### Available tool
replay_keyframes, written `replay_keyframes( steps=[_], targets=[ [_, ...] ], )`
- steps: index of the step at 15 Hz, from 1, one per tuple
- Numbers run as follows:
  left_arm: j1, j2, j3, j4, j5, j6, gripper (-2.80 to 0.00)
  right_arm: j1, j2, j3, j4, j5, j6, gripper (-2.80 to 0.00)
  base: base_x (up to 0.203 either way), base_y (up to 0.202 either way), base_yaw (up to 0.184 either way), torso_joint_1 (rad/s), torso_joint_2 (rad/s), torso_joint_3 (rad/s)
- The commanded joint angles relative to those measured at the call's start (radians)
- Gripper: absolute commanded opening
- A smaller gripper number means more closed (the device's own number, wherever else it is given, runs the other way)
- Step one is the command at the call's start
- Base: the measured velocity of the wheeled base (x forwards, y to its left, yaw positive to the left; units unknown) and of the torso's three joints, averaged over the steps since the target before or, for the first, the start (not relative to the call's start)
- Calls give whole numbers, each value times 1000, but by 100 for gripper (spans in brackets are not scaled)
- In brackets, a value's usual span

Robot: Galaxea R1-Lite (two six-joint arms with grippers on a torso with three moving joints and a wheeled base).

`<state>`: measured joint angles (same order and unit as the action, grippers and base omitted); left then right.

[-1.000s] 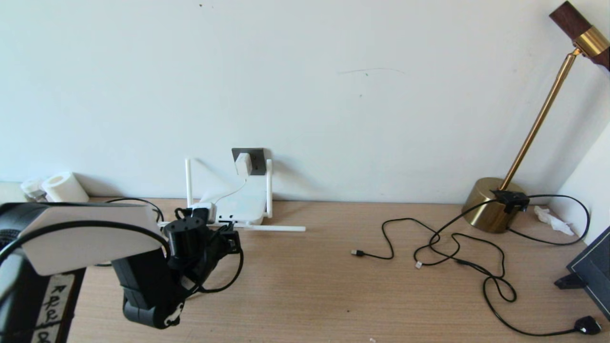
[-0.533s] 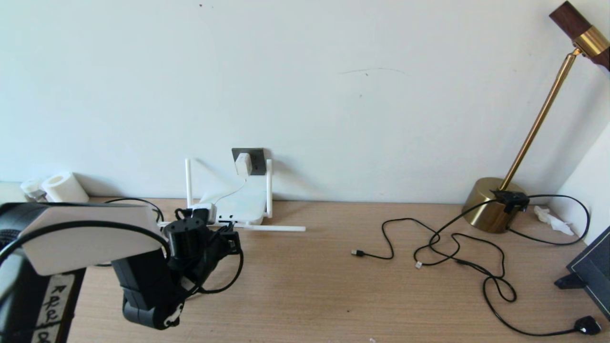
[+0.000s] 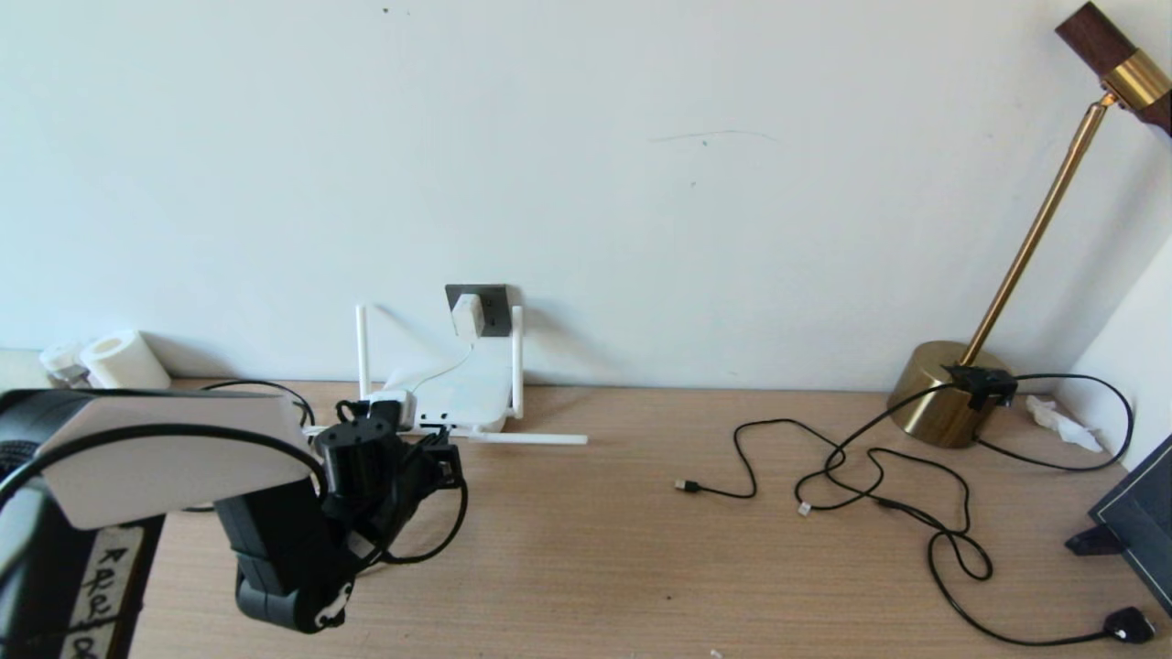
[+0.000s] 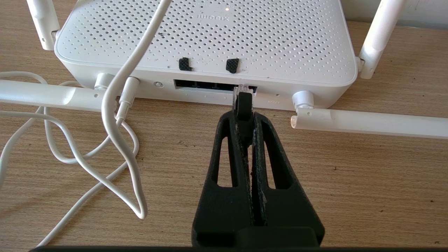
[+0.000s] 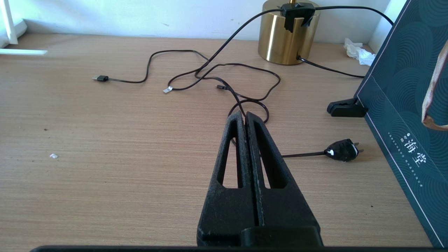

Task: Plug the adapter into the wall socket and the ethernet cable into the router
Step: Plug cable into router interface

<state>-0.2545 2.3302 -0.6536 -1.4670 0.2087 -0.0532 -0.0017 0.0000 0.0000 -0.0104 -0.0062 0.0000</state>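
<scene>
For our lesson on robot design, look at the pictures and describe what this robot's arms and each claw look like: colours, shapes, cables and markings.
The left arm is black, with a white curved shell, a looping black cable and a white strip of handwritten marks. Left claw and right claw match: rough matte-black fingers tapering to narrow tips, each with a long triangular cut-out.

The flat white perforated plastic router (image 4: 206, 38) is showing a small embossed "xiaomi" brand, seen upside down. The dark teal patterned paper bag (image 5: 402, 105) is bearing pale Chinese characters, "海堂".
</scene>
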Motion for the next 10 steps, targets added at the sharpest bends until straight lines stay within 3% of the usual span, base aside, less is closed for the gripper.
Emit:
replay_keyframes(
  steps=[1, 10],
  targets=[
    [0, 1, 0, -7, 1, 0, -280, 0, 0, 0, 0, 0, 0, -280, 0, 0, 0, 0, 0, 0],
    [0, 3, -6, -7, 1, 0, -280, 0, 0, 0, 0, 0, 0, -280, 0, 0, 0, 0, 0, 0]
  ],
)
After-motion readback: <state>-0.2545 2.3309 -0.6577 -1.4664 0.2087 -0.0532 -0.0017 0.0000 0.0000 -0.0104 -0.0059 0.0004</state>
